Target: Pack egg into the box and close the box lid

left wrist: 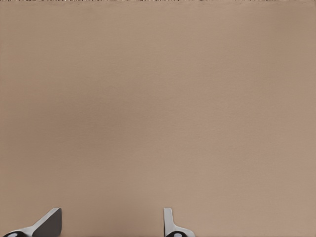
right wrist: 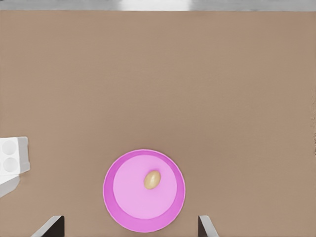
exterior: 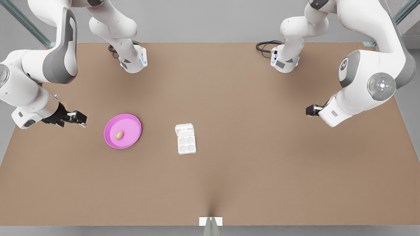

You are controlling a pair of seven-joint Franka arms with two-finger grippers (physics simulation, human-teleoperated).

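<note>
The tan egg (exterior: 119, 134) (right wrist: 152, 179) lies on a round pink plate (exterior: 130, 126) (right wrist: 127, 200) toward the front view's left. The white box (exterior: 186, 145) (right wrist: 12, 156) sits mid-table with its four cups empty. Its lid (exterior: 184, 129) is open and tilted up on the far side. My right gripper (exterior: 78, 118) (right wrist: 129, 226) hovers open just left of the plate, apart from the egg. My left gripper (exterior: 311, 110) (left wrist: 108, 223) waits open over bare table at the front view's right.
Both arm bases (exterior: 133, 60) (exterior: 284, 61) stand at the table's back edge with black cables (exterior: 264, 46) beside them. A small white bracket (exterior: 210, 221) sits at the front edge. Brown tabletop (exterior: 262, 164) stretches around the box.
</note>
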